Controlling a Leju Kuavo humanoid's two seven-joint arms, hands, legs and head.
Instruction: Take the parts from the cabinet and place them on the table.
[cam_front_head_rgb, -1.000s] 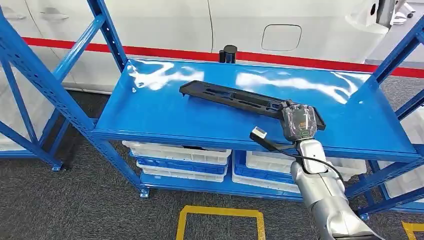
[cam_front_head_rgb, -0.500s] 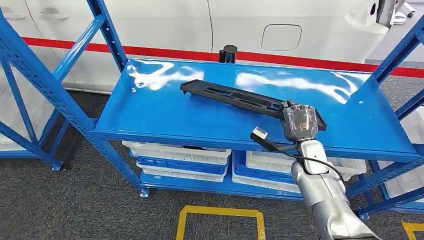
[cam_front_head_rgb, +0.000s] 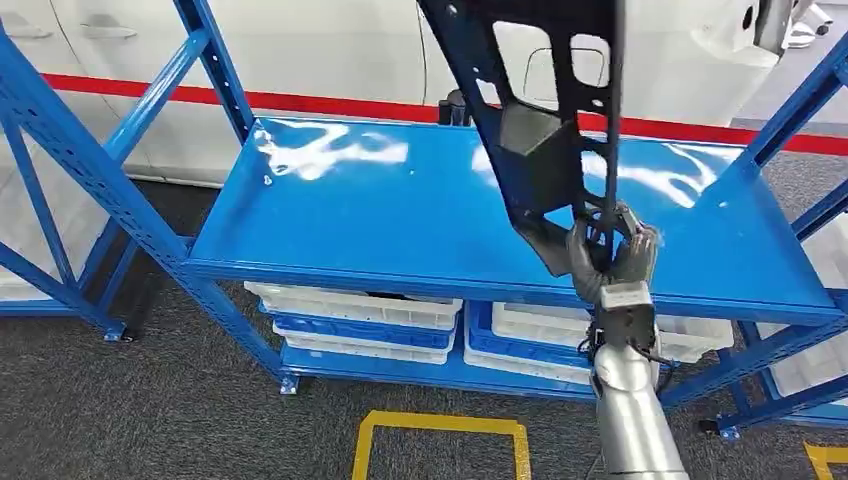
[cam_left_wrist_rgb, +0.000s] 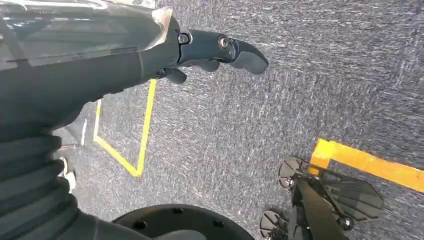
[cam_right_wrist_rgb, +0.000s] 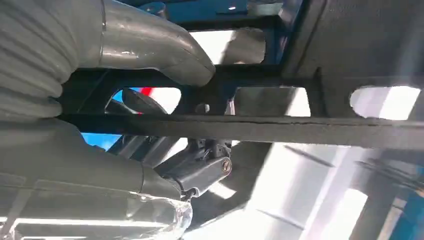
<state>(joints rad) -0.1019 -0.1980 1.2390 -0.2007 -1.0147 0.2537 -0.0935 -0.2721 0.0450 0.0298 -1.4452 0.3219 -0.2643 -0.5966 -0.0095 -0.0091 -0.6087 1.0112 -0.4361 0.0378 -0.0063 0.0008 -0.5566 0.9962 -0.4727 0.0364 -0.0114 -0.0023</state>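
The robot's right hand (cam_front_head_rgb: 610, 262) grips the lower end of a long black plastic part (cam_front_head_rgb: 545, 110), fingers wrapped around it and the thumb pressed over a rib in the right wrist view, holding it clear above the blue shelf (cam_front_head_rgb: 370, 225) of the cabinet, its upper end running out of the top of the head view. The left hand (cam_left_wrist_rgb: 220, 50) hangs beside the body over the grey carpeted floor (cam_left_wrist_rgb: 300, 90), fingers wide open and holding nothing. With the part off the shelf, the job in hand appears to be carrying it away to the worktop. Held by one end, the long piece likely pulls hard on the grasp, so a firm grip and a slow, level swing look wise. The free end should be kept away from the blue upright (cam_front_head_rgb: 790, 110) at the right, and the robot would do well to back off before turning, lest the part catch the frame.
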